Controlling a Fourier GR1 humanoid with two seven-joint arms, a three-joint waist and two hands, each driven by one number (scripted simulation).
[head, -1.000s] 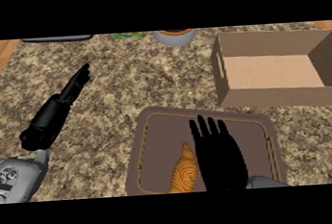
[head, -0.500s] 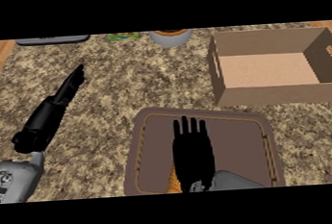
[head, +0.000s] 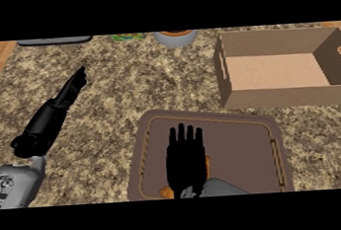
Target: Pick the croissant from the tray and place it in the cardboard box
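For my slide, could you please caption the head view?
Right robot hand, fingers straight, over the croissant on the tray; cardboard box beyond.

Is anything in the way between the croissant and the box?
Nothing visible is. The croissant lies on the tray, mostly hidden under the right hand, and the cardboard box stands just beyond the tray's far right corner. Only the box's own near wall would need lifting over.

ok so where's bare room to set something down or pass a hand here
The widest bare patch is speckled stone counter between the left robot hand and the open cardboard box, above the brown rectangular tray. The tray's right half is also free. Crowded: the tray's left half, where the right robot hand covers the orange croissant.
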